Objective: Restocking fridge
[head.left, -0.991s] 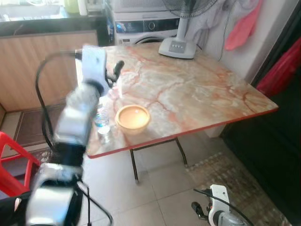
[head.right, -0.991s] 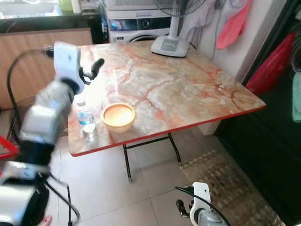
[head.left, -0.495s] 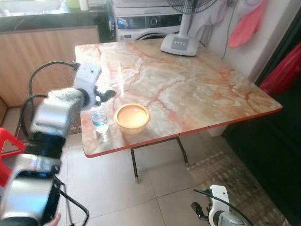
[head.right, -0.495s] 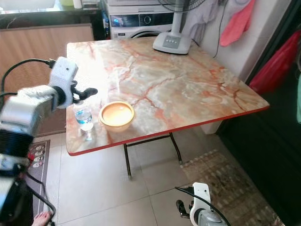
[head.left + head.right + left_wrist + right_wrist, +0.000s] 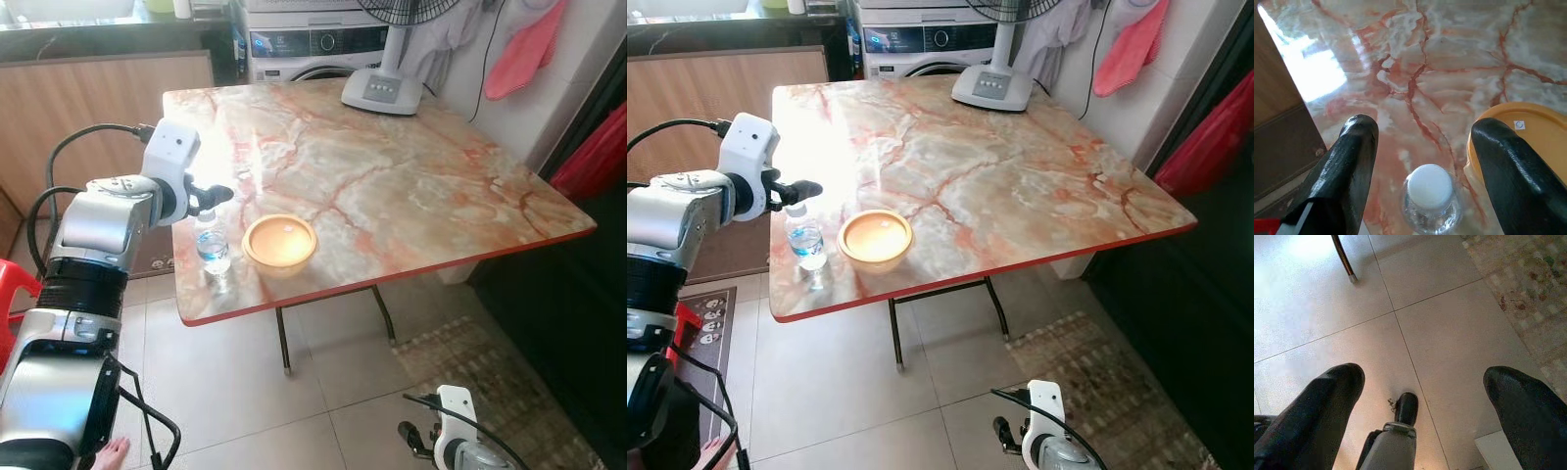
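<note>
Marble-patterned table top with red edge (image 5: 411,186) | clear plastic water bottle with white cap (image 5: 212,245) stands near your left corner, beside yellow round bowl (image 5: 279,242) | left gripper (image 5: 1425,161) spread above cap | right gripper (image 5: 1425,396) spread, idle over floor tiles (image 5: 1449,333)

left arm: raised, reaching forward | left pincer (image 5: 1422,161): fingers spread | right pincer (image 5: 1425,396): hanging low, fingers spread

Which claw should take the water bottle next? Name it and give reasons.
Left. The left claw hangs open right above the water bottle on the table; the right claw hangs low over the floor.
</note>
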